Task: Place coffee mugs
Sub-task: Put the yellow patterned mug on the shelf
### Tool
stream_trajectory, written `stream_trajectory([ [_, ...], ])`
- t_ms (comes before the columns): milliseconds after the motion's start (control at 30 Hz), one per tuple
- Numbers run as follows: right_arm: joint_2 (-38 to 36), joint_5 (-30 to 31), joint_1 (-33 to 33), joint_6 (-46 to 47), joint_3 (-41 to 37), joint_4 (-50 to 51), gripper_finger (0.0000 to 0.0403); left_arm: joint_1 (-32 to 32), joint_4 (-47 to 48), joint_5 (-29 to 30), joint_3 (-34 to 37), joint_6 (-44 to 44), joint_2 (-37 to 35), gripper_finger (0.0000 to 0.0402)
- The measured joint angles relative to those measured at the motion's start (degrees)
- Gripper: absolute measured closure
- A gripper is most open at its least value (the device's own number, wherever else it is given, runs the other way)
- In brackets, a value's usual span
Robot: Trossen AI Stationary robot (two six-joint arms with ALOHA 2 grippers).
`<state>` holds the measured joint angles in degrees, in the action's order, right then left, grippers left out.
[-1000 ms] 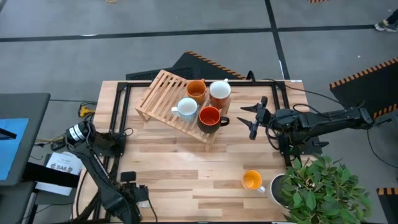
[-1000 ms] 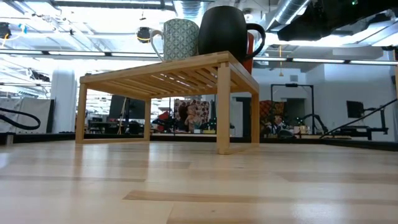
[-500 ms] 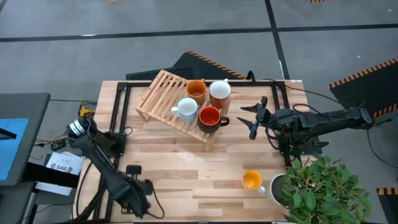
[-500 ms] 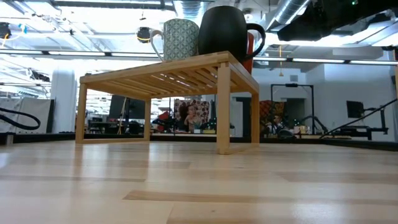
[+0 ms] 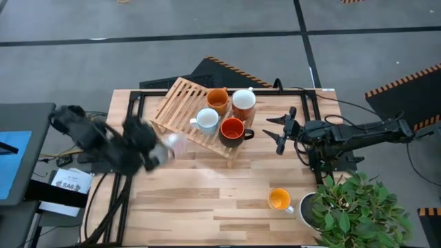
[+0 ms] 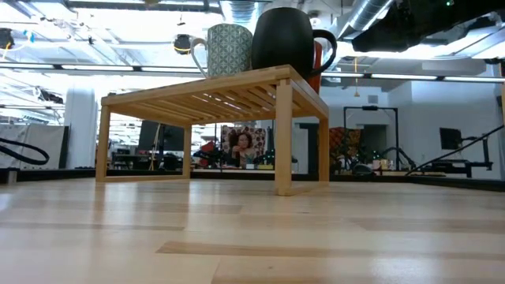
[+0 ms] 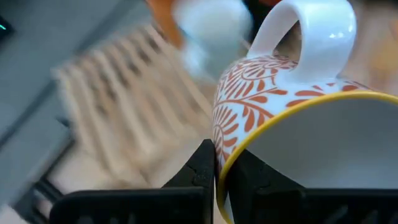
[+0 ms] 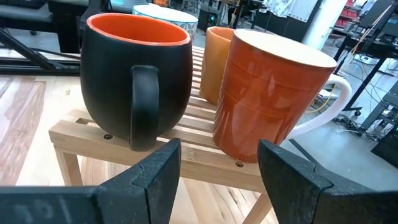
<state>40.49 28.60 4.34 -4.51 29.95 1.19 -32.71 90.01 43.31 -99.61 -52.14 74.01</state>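
Left gripper (image 7: 216, 180) clenched on the rim of a cream-white mug with orange leaf pattern (image 7: 292, 124).
It is beside the slatted wooden rack (image 5: 180, 110); right gripper (image 8: 217, 174), released, faces the rack's dark mug (image 8: 134, 74). No legible writing.

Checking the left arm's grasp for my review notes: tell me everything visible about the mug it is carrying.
The mug is white ceramic by its look, with an orange-red leaf pattern outside, a yellow rim, a plain white inside and a white loop handle. The left gripper is shut on its rim, one finger outside the wall and one inside. In the high view the arm and mug are motion-blurred beside the wooden rack's left end, so its tilt is unclear.
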Motion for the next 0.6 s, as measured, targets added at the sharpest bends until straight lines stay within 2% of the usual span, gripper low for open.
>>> stream_trajectory([
  [167,0.0,0.0,0.0,0.0,0.0,0.0,0.0163,7.9,-1.4,14.8,-7.0,11.3,-3.5,0.0399],
  [233,0.0,0.0,0.0,0.0,0.0,0.0,0.0163,13.3,-2.1,17.1,-9.4,16.7,-3.8,0.0400],
  [300,0.0,0.0,0.0,0.1,0.0,0.0,0.0163,20.1,-5.9,16.8,-10.7,23.6,-3.8,0.0400],
  [367,0.0,0.0,0.0,0.2,0.0,-0.1,0.0163,27.7,-11.5,11.4,-11.0,30.5,-3.7,0.0401],
  [467,0.4,0.0,0.0,0.2,0.0,-0.5,0.0163,40.8,-20.0,-1.5,-11.1,39.9,-1.9,0.0401],
  [600,1.7,0.0,0.0,0.2,0.0,-0.6,0.0163,57.2,-22.3,-14.9,-11.0,44.4,3.2,0.0401],
])
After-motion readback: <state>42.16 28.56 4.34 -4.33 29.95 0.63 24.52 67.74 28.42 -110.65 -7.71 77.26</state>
